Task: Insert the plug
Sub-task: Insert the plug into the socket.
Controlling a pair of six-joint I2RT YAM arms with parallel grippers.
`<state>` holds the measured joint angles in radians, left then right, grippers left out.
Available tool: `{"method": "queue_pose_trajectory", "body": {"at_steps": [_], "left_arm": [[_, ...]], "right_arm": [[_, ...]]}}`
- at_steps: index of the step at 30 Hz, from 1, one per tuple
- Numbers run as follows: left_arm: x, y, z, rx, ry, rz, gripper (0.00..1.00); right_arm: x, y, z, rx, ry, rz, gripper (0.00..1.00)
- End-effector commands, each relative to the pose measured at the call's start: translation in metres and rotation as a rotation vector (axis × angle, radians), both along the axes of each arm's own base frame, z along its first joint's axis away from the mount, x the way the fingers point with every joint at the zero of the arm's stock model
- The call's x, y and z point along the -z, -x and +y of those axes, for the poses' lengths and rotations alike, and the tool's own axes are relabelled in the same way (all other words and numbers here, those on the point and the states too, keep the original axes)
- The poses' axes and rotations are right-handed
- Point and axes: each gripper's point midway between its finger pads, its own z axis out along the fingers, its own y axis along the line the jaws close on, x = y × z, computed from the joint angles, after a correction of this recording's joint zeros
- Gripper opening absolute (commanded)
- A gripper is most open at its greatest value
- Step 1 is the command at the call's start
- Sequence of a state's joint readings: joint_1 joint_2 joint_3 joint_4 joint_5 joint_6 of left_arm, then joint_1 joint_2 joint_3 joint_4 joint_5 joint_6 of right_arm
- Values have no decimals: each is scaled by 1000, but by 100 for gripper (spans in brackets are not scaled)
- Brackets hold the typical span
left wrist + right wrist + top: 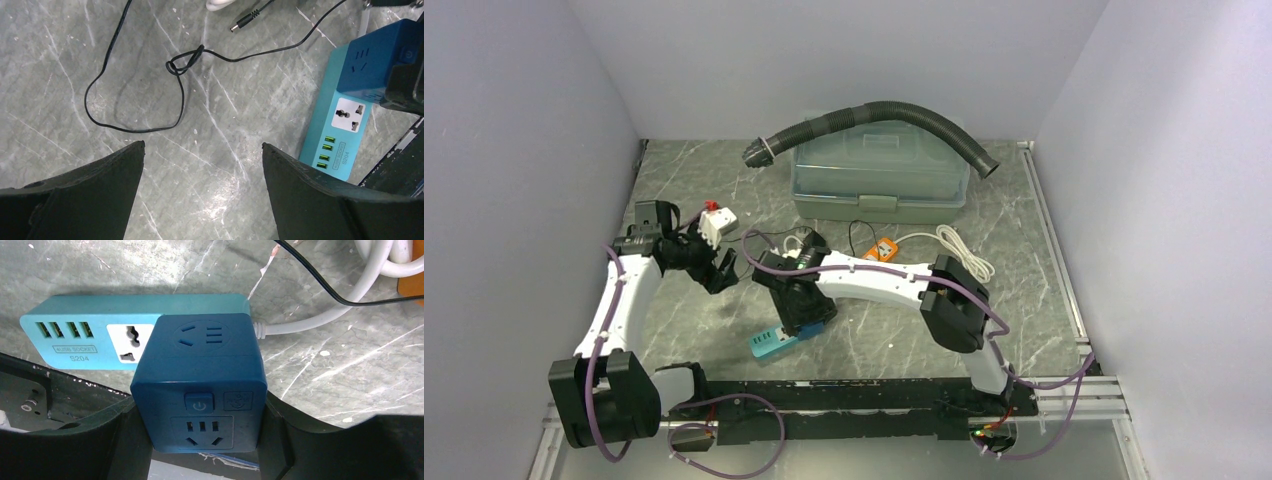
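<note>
A dark blue cube plug adapter point(200, 380) sits on the right half of a light blue power strip point(70, 332), over its sockets. My right gripper point(200, 435) is shut on the cube, one finger on each side. In the top view the right gripper point(802, 305) hides the cube, and the strip point(769, 343) pokes out below it. The strip point(335, 130) and cube point(375, 70) also show at the right of the left wrist view. My left gripper point(202, 150) is open and empty over bare table, left of the strip; in the top view it point(720, 272) hangs near the centre left.
A thin black cable point(135, 85) with a barrel connector point(245, 22) loops on the table under the left gripper. The strip's white cord point(320, 320) runs right. A grey lidded box point(879, 180) with a black hose point(874, 115) stands at the back. The white-red thing at left is part of the left arm's wrist.
</note>
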<state>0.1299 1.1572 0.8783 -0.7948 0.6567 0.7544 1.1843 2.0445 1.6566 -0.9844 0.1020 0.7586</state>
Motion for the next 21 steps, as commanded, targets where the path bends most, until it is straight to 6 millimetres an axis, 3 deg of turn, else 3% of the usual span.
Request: {"method": "queue_pose_trajectory", "body": {"at_steps": [1,2,3,4,14,21], "left_arm": [[-19,-10,1,-10,1,-42,92],[-21,-10,2,-10,-2,-43,93],[-22,-9,3,-10,-7,-46,93],[-22,-9,3,-10,-12,-47,93],[-39,-9,10,-12,-54,-51,95],[-54,-8,24,-36,-136,-79,98]], "right_arm": [[54,3,-9,-23,124,40,52],[50,0,-3,-26,107,34,65],[46,-3,4,-30,87,27,88],[43,-7,10,-33,65,20,98],[-11,-47,75,-67,-129,-65,100],[-43,-61,92,-54,-230,-77,100]]}}
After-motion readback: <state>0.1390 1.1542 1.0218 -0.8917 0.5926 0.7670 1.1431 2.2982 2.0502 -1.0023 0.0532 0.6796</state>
